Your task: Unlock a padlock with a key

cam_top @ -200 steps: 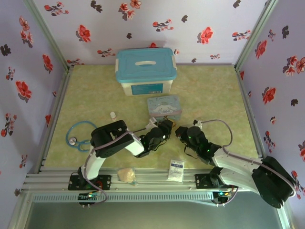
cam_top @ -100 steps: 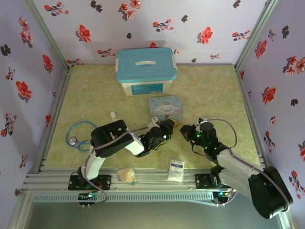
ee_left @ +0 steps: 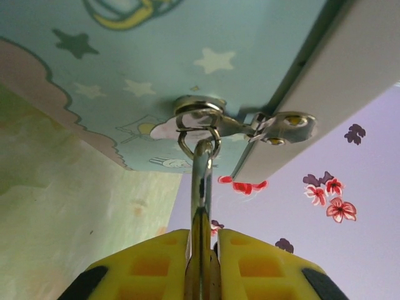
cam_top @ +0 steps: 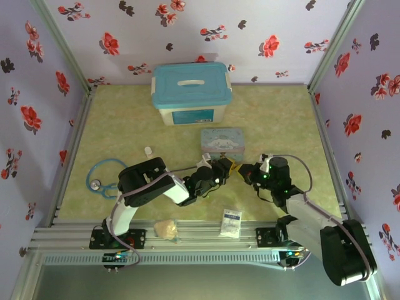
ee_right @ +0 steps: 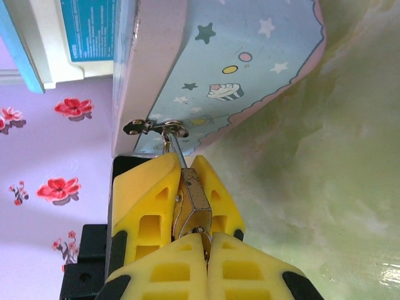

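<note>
Top: left gripper (cam_top: 225,167) and right gripper (cam_top: 243,170) meet nose to nose just before the tin (cam_top: 222,139).

Left wrist: I see its pads (ee_left: 150,269) pinching the padlock (ee_left: 201,172) by the body, its shackle hooked through the tin's hasp (ee_left: 275,125).

Right wrist: right pads (ee_right: 162,275) pressed together against the padlock's base; key hidden.

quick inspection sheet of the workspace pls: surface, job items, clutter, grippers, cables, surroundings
surface: green marbled table, no spills seen
job's things: padlock hooked through the hasp of the cartoon tin; key barely visible at the padlock's base
clutter: blue-lidded box, white bottle, stethoscope, packet, beige crumpled item
grippers: left gripper shut on the padlock; right gripper shut on the key
cables: grey cable loops beside the right arm
surroundings: floral walls on three sides
</note>
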You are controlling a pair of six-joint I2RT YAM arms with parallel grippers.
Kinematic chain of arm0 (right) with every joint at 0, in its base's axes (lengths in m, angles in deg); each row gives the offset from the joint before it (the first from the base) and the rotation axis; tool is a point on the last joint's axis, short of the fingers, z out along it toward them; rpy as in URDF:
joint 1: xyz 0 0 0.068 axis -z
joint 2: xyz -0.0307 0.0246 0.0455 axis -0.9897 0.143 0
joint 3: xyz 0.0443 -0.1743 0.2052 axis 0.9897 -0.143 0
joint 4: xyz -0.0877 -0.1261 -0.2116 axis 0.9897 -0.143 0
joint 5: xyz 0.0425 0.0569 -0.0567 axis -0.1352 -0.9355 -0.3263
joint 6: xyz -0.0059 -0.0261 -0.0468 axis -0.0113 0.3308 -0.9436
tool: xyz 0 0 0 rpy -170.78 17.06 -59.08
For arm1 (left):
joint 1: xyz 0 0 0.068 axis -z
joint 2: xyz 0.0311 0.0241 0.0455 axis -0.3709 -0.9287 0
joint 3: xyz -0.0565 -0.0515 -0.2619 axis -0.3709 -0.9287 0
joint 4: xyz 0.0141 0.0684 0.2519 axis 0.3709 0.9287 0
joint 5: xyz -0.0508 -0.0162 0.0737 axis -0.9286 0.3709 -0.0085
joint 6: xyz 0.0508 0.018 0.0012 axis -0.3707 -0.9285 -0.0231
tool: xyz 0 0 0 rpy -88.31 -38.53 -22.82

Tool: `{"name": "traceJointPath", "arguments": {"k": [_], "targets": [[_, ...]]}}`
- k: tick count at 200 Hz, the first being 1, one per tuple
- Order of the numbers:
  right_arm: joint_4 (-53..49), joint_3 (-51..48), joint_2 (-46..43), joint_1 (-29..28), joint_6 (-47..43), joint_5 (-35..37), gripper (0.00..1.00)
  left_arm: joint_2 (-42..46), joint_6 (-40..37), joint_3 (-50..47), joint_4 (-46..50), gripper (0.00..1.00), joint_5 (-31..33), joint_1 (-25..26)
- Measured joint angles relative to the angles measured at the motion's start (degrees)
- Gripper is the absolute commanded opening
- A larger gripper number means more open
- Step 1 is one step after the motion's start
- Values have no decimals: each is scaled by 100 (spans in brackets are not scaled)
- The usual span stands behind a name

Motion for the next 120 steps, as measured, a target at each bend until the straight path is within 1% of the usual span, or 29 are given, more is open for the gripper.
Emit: {"name": "traceJointPath", "arguments": {"k": [26, 55, 86, 116, 120], "targets": [[-11, 31, 76, 107, -101, -227, 0, 0, 0, 2, 0, 0, -37, 0], [133, 37, 188, 57, -94, -254, 0, 0, 0, 2, 2, 0, -31, -11], [190, 129, 264, -295, -94, 199, 0, 0, -7, 2, 24, 0, 11, -61], [297, 129, 286, -404, -90, 448, 0, 0, -9, 9, 13, 0, 26, -92], [295, 129, 286, -411, -92, 466, 4, 0, -9, 9, 15, 0, 26, -94]]}}
